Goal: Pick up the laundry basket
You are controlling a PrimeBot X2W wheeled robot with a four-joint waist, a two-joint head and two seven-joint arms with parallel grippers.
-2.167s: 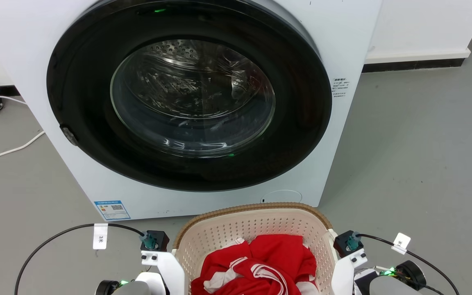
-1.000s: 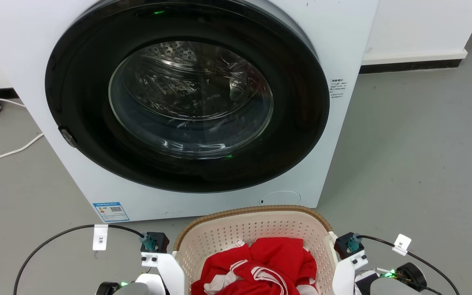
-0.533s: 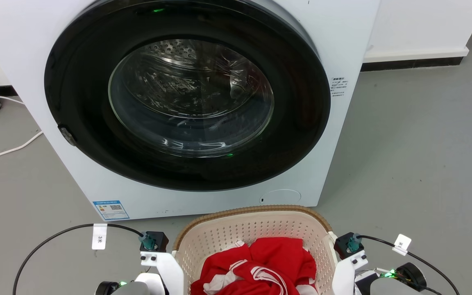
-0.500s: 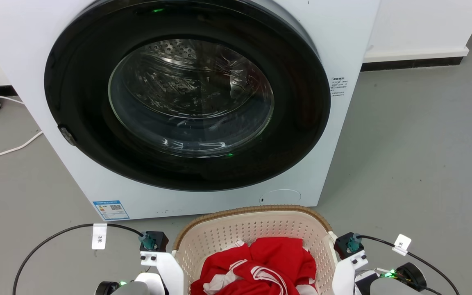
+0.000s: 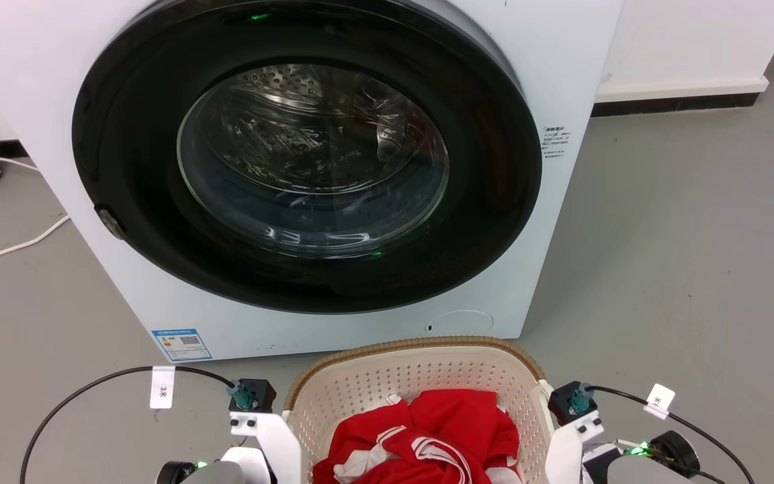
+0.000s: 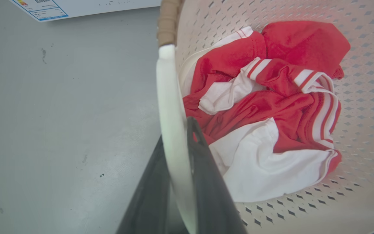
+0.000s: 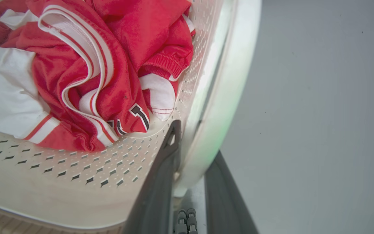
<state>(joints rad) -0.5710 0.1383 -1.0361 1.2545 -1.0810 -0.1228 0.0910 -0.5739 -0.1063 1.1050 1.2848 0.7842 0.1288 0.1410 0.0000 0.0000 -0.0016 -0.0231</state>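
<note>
The laundry basket [image 5: 420,344], cream perforated plastic with a brown woven rim, sits at the bottom centre of the head view, just in front of the washing machine. Red and white clothes [image 5: 427,437] lie inside it. In the left wrist view, my left gripper [image 6: 177,133] is shut on the basket's white left handle [image 6: 169,97], one dark finger on each side. In the right wrist view, my right gripper [image 7: 196,139] clamps the white right handle [image 7: 226,97] the same way. Whether the basket's base touches the floor is hidden.
The white washing machine [image 5: 562,60] with its round dark glass door [image 5: 306,154] stands close ahead. A white cable [image 5: 17,245] runs over the grey floor on the left. My arms' black cables [image 5: 91,390] loop beside the basket. Open floor [image 5: 682,269] lies to the right.
The head view has shifted a little, so the camera moved. Both grippers keep the same hold on the handles, and the clothes lie as before.
</note>
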